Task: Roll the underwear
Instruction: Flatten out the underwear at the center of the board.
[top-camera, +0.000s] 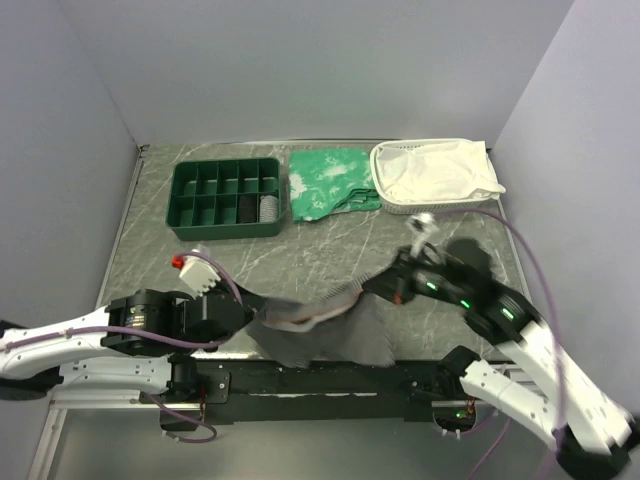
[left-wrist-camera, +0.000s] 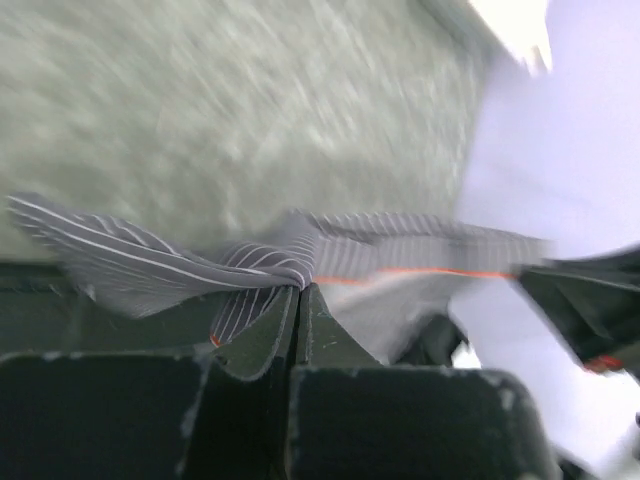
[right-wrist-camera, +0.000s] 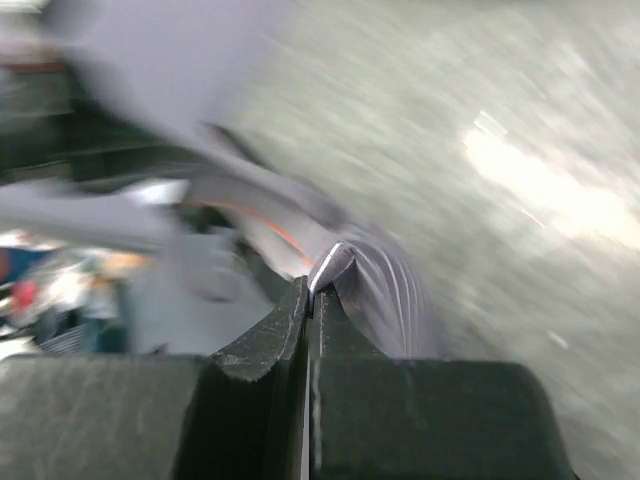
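both grippers (left-wrist-camera: 300, 290) (right-wrist-camera: 310, 286) pinch underwear (top-camera: 322, 336), orange trim (left-wrist-camera: 420, 273) visible

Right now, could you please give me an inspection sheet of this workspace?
Surface: grey marbled table.
Job's things: underwear, striped grey, stretched between both tools at the near edge, not rolled.
Clutter: green divided tray, green patterned cloth, white cloth in a white basket, all along the far edge.
Tools: left tool and right tool both shut on the underwear.
Cables: purple cable arcs over the table's right side.
Surroundings: plain pale walls.
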